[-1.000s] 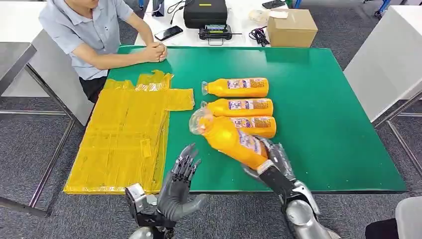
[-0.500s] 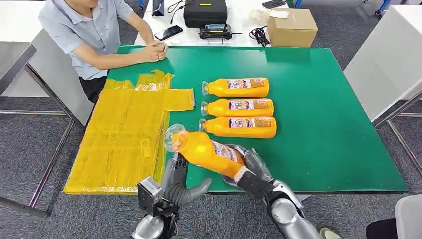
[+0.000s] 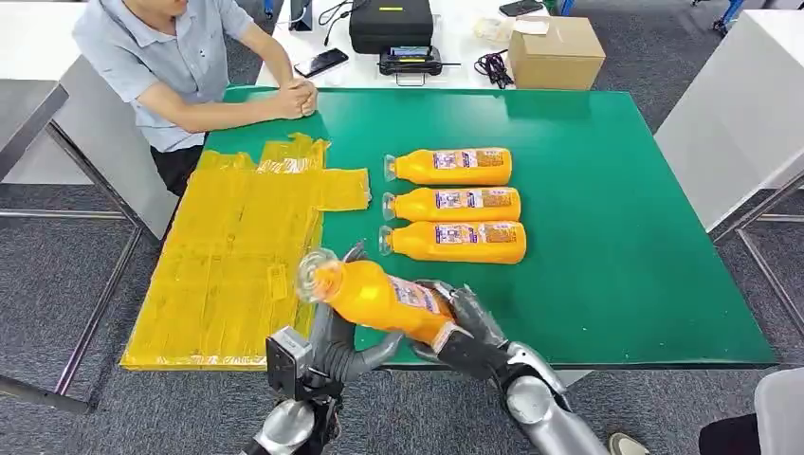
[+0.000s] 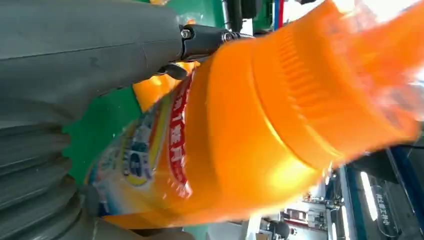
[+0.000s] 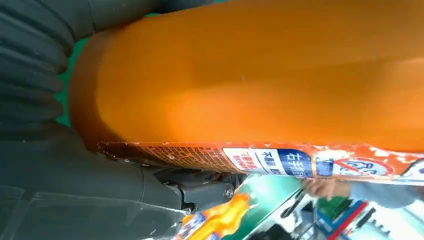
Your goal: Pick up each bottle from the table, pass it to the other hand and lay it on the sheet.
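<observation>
Right hand (image 3: 465,327) grips the bottle (image 3: 379,297) by its base, above the bench (image 3: 616,237) edge. Left hand (image 3: 334,336) sits under it; can't tell if it's gripping.

A close view from behind the right hand (image 5: 75,165), whose grey ribbed cover and thick grey thumb wrap the base end of an orange bottle (image 5: 270,80). The bottle lies lengthwise across the palm and stretches away from the wrist, its smooth orange side taking up most of the scene. Along the edge nearest the fingers runs the bottle's printed label (image 5: 300,162), with a panel of small text and blue and white blocks. Past the fingers, a strip of green table (image 5: 262,192) is visible, and on it lies part of another orange bottle (image 5: 220,217). Farther off, a person's hand (image 5: 325,187) and light sleeve appear, blurred.
</observation>
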